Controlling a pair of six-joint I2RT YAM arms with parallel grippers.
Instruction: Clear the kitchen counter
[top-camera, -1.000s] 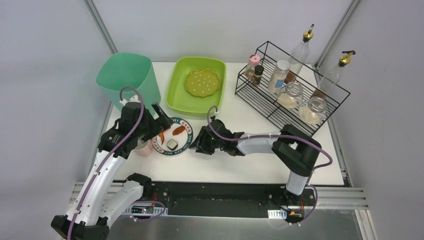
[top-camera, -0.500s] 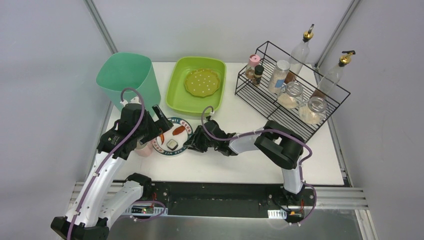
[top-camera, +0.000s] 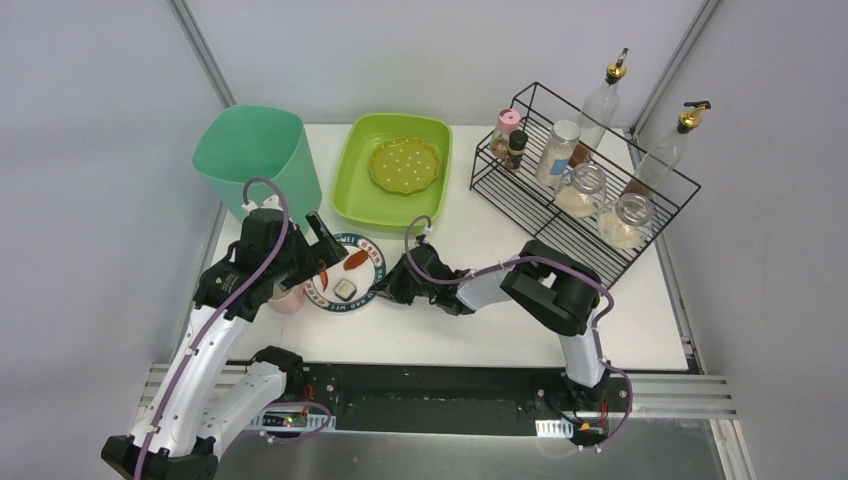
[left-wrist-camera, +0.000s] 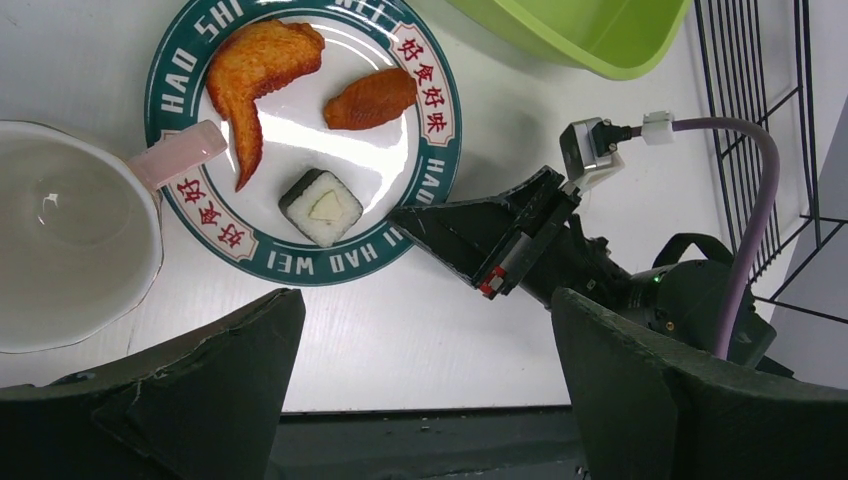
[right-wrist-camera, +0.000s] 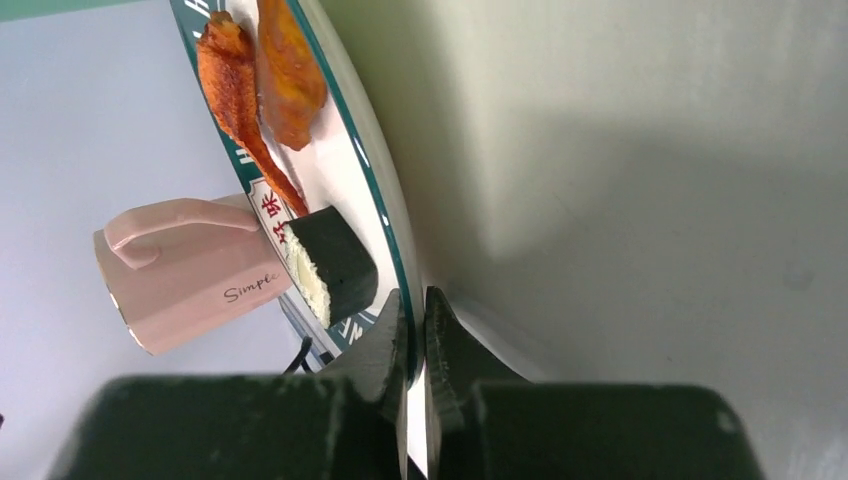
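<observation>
As the right gripper (right-wrist-camera: 412, 312) pinches only the plate (left-wrist-camera: 437, 110) rim between its fingers, lifting may tip food (left-wrist-camera: 250, 70) off; left gripper (left-wrist-camera: 425, 300) is spread.

1. The kitchen counter (top-camera: 470, 340): large flat white rectangular surface, smooth and matte, lying level.
2. A black rail (top-camera: 440, 385) runs along its 6 o'clock edge.
3. Not cleared: occupied toward 9, 12 and 2 o'clock.

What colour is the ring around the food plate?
The ring is dark teal, with white letters and red patches; the left wrist view shows it best.
</observation>
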